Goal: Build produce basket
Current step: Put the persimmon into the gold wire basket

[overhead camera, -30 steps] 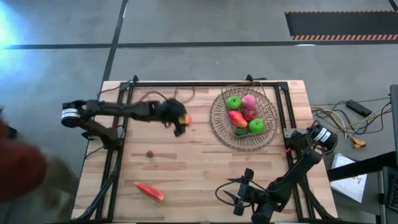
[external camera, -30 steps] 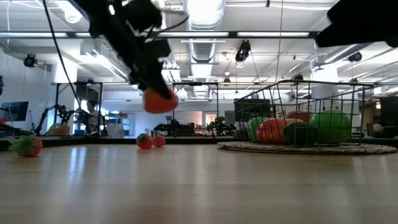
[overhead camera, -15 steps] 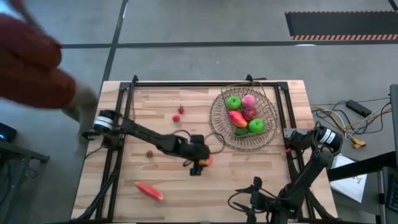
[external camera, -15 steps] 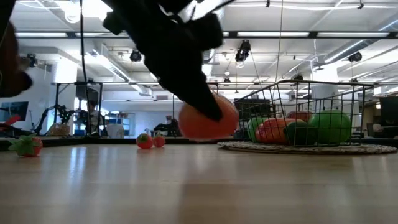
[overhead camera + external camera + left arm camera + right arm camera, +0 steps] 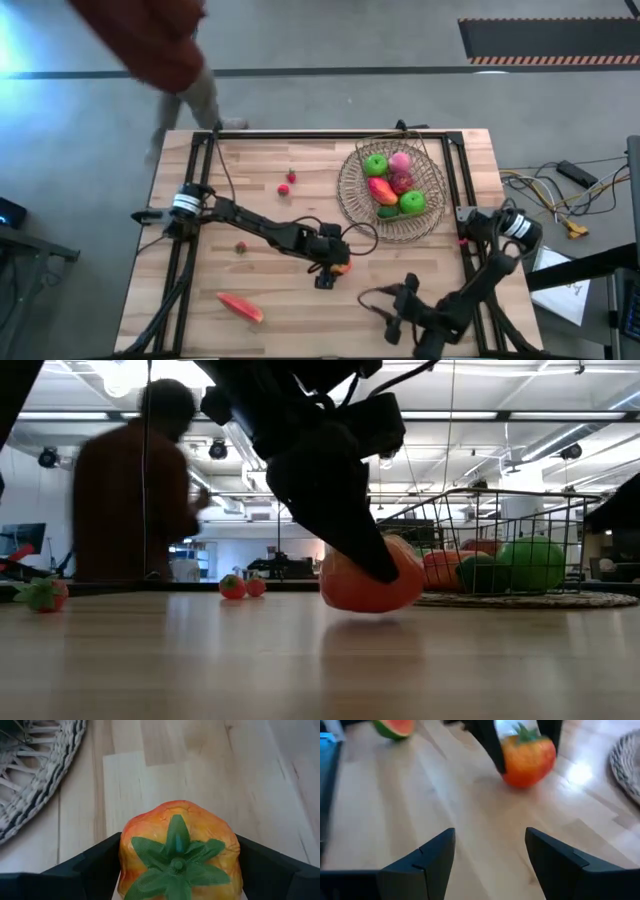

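Tomato (image 5: pixel 341 266) in transit: my left gripper (image 5: pixel 331 268) has its fingers (image 5: pixel 90 862) clamped on either flank of the orange-red fruit, green calyx facing the wrist camera, low over the tabletop (image 5: pixel 300 300) near the middle and a short way short of the basket (image 5: pixel 352 212). From table height the tomato (image 5: pixel 372 575) looks to sit at or just above the wood; I cannot tell whether it touches. The round wicker basket already carries two green apples (image 5: pixel 376 164), a pink peach (image 5: pixel 400 160) and other pieces. Left on the boards are a long red watermelon slice (image 5: pixel 240 307) near the front edge, one strawberry (image 5: pixel 241 247) beside the left arm and two more strawberries (image 5: pixel 287 183) toward the back. My right gripper (image 5: pixel 489 851) moves near the front edge, fingers spread and empty, looking across at the tomato. A person (image 5: pixel 130 490) stands beyond the far side of the table.

I judge this the carry stage for the tomato. Next calls for bringing my right gripper to the tomato to take it over from the left.
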Motion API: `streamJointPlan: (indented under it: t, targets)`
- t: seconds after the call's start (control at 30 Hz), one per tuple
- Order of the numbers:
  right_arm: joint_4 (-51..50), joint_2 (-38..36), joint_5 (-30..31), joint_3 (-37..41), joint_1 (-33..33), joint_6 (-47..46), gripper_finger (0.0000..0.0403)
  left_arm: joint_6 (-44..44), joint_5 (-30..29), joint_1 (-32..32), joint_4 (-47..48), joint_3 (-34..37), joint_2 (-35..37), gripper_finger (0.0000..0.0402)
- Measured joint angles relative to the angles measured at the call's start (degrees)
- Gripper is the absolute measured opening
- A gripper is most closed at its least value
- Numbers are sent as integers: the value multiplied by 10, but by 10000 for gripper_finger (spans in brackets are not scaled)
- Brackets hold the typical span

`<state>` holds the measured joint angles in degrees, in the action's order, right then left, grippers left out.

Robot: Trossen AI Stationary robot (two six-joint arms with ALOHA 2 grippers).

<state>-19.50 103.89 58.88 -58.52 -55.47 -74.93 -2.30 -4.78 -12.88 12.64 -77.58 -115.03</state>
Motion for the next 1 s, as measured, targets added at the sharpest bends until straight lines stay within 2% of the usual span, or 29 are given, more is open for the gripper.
streamJointPlan:
  t: [0.13, 0.23, 0.4, 0.5, 0.73, 1.0]
  targets:
    - [28, 1, -16, 23, 40, 35, 261, 10, 14, 0, 1, 0, 1, 313]
    - [58, 1, -37, 33, 75, 98, 293, 14, 28, -1, 4, 1, 1, 313]
    - [93, 2, -114, 46, 141, 207, 356, 14, 30, -2, 4, 1, 2, 313]
    - [118, 2, -127, 46, 166, 283, 381, 14, 31, -2, 4, 1, 2, 313]
    - [157, 2, -108, 52, 189, 406, 389, 9, 56, -2, 4, 1, 2, 313]
    - [230, 2, -100, 41, 182, 538, 389, -34, 210, 19, 6, 7, 17, 313]
